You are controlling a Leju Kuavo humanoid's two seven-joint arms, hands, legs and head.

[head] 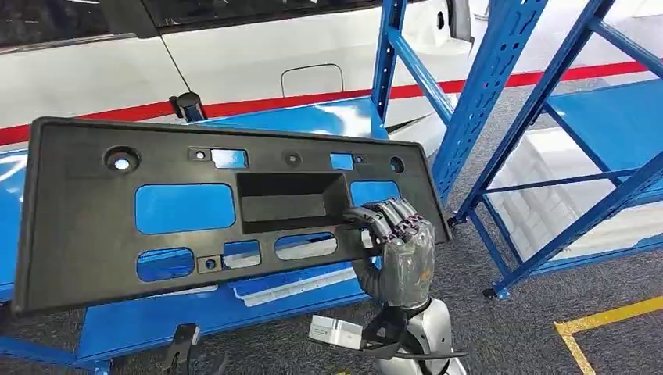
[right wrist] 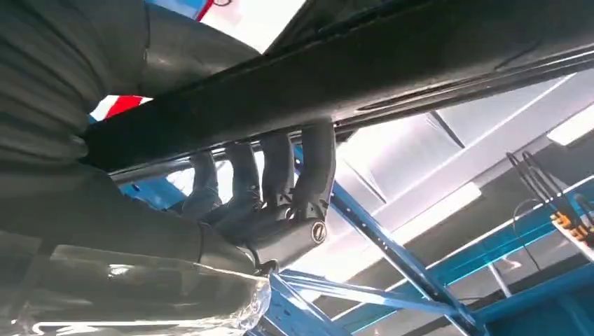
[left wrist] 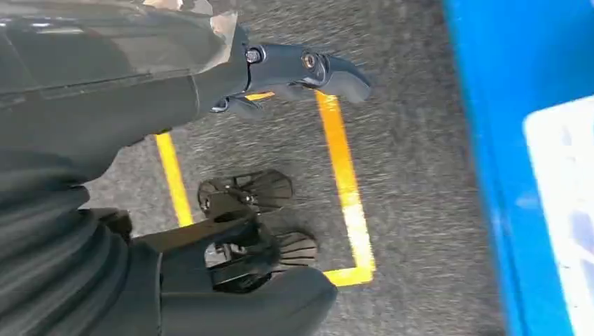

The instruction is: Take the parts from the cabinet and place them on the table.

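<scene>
A long black plastic panel (head: pixel 156 211) with several cut-outs hangs tilted in front of me, above the blue shelf (head: pixel 313 117). My right hand (head: pixel 395 242) grips its lower right edge, fingers hooked through an opening. In the right wrist view the dark fingers (right wrist: pixel 280 175) curl over the panel's edge (right wrist: pixel 350 77). My left hand (left wrist: pixel 294 70) hangs over the grey floor with its fingers stretched out and nothing in it.
Blue rack uprights (head: pixel 485 94) and braces stand to the right, with another blue shelf (head: pixel 618 117) beyond. A white car (head: pixel 234 55) with a red stripe is behind the shelf. Yellow floor lines (head: pixel 602 320) mark the grey carpet at lower right.
</scene>
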